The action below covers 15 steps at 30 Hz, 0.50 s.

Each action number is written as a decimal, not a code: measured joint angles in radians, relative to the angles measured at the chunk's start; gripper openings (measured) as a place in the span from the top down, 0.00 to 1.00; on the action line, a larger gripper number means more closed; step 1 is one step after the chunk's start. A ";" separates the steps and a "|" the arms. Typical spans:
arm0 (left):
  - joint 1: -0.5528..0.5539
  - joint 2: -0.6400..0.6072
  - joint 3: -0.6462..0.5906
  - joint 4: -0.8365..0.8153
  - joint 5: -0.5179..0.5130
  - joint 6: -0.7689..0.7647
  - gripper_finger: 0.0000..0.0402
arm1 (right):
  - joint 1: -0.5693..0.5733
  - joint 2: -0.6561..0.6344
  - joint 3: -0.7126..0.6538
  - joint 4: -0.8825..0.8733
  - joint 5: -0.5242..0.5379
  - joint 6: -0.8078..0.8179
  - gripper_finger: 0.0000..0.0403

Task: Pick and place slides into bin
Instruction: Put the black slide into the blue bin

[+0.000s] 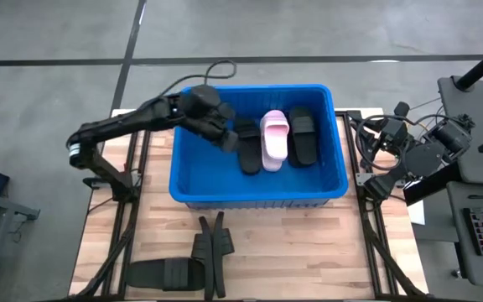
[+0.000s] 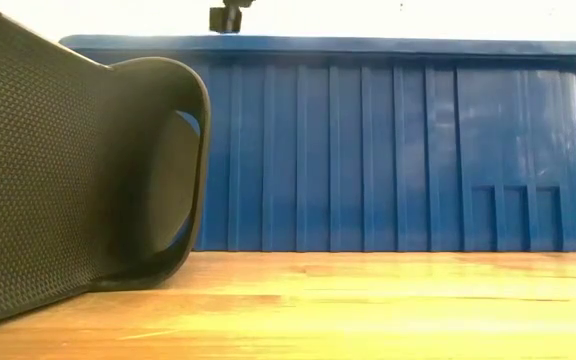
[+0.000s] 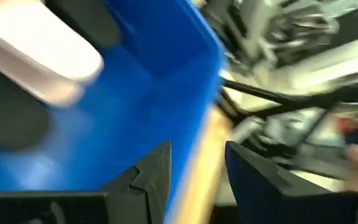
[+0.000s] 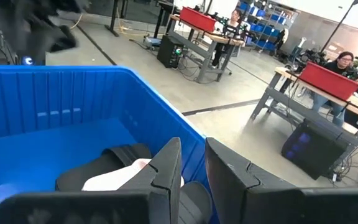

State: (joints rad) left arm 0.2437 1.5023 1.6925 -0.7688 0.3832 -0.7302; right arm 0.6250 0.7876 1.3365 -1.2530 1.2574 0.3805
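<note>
Four slides lie in the bin (image 1: 193,180): a black one (image 1: 249,151), two pink ones stacked, another black (image 1: 302,136). Three black slides wait on the bench (image 1: 309,252) at the near edge, one flat and two on their sides.

Left end effector (image 1: 223,134) hovers inside the bin's left half, touching nothing, fingers (image 3: 160,171) parted and empty.

Step in hand, as you should judge it: retreat, then fetch a bench slide. Lift clear of the rim before swinging out (the wall is tall). Take that slide across its strap.

Left arm reaches in from the left edge, elbow low, wrist bent down. Right end effector (image 4: 191,171) waits beyond the bin's right rim, fingers slightly apart, empty.
</note>
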 joint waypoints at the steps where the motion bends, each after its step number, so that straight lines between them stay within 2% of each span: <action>1: -0.014 -0.013 -0.005 -0.001 0.024 -0.041 0.66 | 0.000 0.000 0.000 0.000 0.000 0.000 0.84; 8: -0.205 -0.077 -0.019 -0.078 0.043 -0.102 0.66 | 0.000 0.005 0.000 0.004 -0.013 0.059 0.84; 15: -0.502 -0.078 -0.032 -0.139 -0.033 -0.262 0.66 | 0.000 0.024 0.000 0.008 -0.041 0.239 0.84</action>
State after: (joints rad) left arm -0.2586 1.4239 1.6602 -0.9074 0.3507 -0.9923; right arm 0.6254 0.8117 1.3365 -1.2452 1.2163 0.6192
